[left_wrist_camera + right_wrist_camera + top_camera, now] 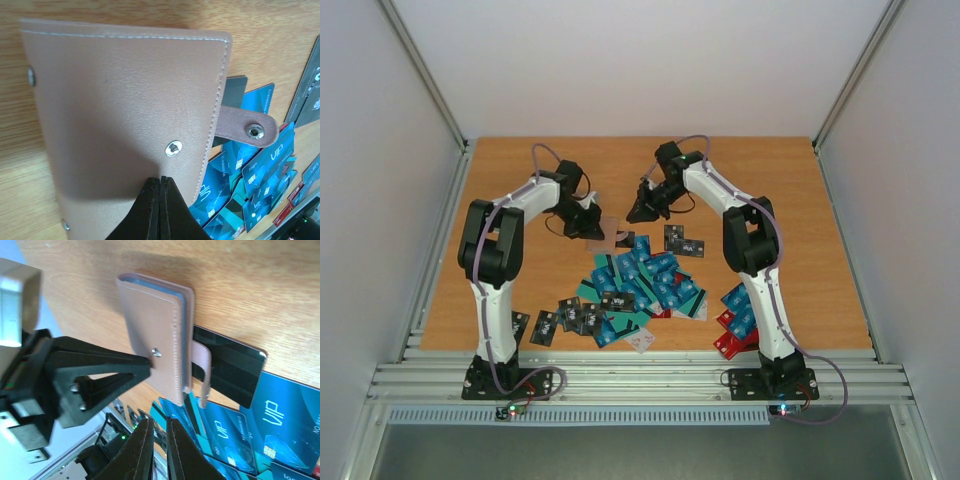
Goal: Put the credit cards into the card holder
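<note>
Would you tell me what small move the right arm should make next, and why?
Probably move the right gripper, slightly open and empty, to the strap and pull the holder open. The strap hangs unsnapped, the holder lies closed, and the shut left gripper seems to pin it.

- card holder (607, 232): one, taupe, with one snap strap (247, 131).
- blue and teal credit cards (645, 285): well over a dozen in an overlapping heap; the exact number cannot be read.
- black credit cards (546, 327): about seven, with light marks.
- red credit cards (730, 342): a few, overlapped; the number is unclear.
- pale cards (640, 341): at least two.
- Robot arms: two, one bearing the left gripper (586, 224), the other the right gripper (642, 211).
- desk (820, 260): one, wooden.
</note>
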You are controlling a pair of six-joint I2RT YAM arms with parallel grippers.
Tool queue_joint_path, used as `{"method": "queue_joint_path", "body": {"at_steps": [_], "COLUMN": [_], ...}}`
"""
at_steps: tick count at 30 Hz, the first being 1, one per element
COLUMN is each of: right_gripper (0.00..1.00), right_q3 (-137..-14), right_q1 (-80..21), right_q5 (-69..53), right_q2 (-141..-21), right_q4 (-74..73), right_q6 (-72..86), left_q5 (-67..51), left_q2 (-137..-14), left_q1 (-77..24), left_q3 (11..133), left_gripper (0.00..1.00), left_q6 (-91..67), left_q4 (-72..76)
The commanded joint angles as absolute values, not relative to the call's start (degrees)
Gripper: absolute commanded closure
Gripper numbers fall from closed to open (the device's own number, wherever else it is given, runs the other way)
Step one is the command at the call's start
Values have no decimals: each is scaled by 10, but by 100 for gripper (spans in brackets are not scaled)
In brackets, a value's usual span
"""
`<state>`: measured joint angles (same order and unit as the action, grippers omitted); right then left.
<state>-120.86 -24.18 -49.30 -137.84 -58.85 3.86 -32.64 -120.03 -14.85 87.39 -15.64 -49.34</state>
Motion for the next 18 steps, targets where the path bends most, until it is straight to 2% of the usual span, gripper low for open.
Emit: {"method": "queue_joint_path", "body": {"at_steps": [1,6,18], "right_gripper": [90,90,90], "right_q3": [-1174,-1143,-1129], "right_q1": [-247,-245,-245], "right_q5": [-476,-466,-463], "right_q2": [-1354,-1356,-1375], "right_q4": [-566,-555,-531], "right_q6": [40,45,58], "left_q5": [-299,-265,-291], "left_q2": [-1190,-1183,-1209], "left_q1": [-144,-143,-143], "left_q3": [898,900,915], "left_gripper": [100,100,99], "left_q6": [-155,-142,-119], "left_q4": [-509,-527,-533]}}
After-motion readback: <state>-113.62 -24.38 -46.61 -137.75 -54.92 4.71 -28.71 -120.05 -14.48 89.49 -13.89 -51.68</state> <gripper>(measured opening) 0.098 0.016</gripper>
